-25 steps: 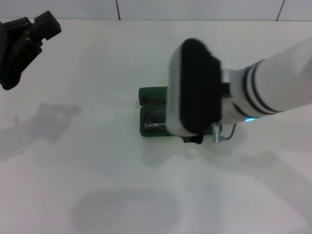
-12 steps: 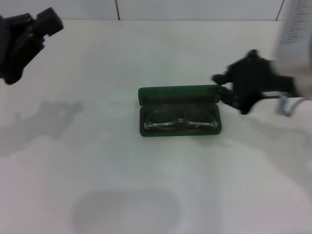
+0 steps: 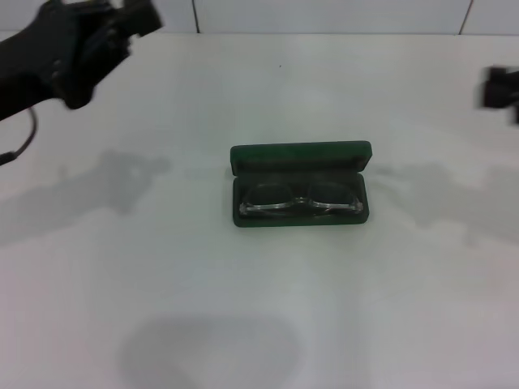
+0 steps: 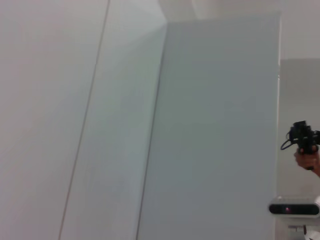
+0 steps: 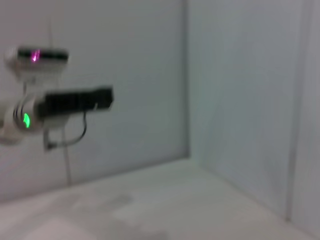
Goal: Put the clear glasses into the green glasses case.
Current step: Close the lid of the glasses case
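- Green glasses case lies open near the middle of your white counter, lid standing along the far side.
- Clear glasses lie inside the case's tray, folded, lenses side by side; from what you see, the placing step looks done.
- Your left pincer hangs high over the far left corner, well apart from the case. It is pressed nearly together.
- Your right pincer shows only as a dark blur at the right edge, also well apart from the case; its state cannot be told.
- Next, judging by the task, little is left: check that no arm of the glasses rides over the rim. If you want the lid shut, come in from behind it and push gently forward.
- Count: one case, one pair of glasses, two pincers. In the right wrist view you see the left arm farther off.
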Robot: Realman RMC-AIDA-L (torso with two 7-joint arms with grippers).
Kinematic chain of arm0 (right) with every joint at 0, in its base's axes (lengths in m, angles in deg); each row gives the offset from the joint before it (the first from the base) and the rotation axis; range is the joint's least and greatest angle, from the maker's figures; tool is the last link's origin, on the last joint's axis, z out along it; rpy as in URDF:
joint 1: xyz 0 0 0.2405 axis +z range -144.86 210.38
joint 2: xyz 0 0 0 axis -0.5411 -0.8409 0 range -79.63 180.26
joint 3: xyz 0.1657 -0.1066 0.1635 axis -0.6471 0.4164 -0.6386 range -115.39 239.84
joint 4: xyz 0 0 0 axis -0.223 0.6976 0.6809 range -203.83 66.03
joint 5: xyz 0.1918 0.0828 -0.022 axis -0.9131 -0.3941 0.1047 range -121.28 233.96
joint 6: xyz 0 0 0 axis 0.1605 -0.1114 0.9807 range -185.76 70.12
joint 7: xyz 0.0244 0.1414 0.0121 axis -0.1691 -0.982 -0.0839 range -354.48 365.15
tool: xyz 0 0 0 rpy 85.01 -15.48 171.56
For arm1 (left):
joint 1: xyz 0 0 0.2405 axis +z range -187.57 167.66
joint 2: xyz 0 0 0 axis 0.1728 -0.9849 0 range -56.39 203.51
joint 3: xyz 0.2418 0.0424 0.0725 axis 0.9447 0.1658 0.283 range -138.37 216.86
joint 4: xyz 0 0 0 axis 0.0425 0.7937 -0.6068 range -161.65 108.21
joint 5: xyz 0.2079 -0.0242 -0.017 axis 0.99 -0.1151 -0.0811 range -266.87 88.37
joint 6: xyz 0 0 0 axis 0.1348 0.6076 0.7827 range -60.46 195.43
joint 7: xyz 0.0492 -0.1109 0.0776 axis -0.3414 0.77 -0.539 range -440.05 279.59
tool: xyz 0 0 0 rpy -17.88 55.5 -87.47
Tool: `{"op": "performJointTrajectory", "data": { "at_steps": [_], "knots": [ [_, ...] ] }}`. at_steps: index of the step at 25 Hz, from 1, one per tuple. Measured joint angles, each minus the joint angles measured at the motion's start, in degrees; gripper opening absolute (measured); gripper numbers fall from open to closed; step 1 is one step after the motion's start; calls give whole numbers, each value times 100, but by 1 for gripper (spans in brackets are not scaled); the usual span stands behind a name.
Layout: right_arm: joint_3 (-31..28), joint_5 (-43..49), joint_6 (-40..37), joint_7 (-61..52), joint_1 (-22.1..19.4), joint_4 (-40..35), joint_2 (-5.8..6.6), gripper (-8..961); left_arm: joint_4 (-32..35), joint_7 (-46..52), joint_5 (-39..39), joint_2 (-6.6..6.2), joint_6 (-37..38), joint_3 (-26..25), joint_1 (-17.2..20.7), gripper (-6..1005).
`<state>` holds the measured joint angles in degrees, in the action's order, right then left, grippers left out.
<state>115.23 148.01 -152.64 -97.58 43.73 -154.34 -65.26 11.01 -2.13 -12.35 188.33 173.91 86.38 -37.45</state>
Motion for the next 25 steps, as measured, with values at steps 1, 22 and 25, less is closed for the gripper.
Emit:
{"op": "performJointTrajectory", "data": {
  "at_steps": [1, 22, 25],
  "knots": [
    [-430, -37, -284, 127, 20, 286, 4, 172, -3, 1, 38, 21, -28, 4, -59, 45],
    [-1980, 1879, 198, 147, 347, 1438, 1, 171, -11, -154, 510, 201, -117, 15, 219, 45],
    [-1876, 2043, 208, 96, 526, 1638, -10, 170, -16, -225, 606, 225, -128, 5, 301, 45]
  ]
}}
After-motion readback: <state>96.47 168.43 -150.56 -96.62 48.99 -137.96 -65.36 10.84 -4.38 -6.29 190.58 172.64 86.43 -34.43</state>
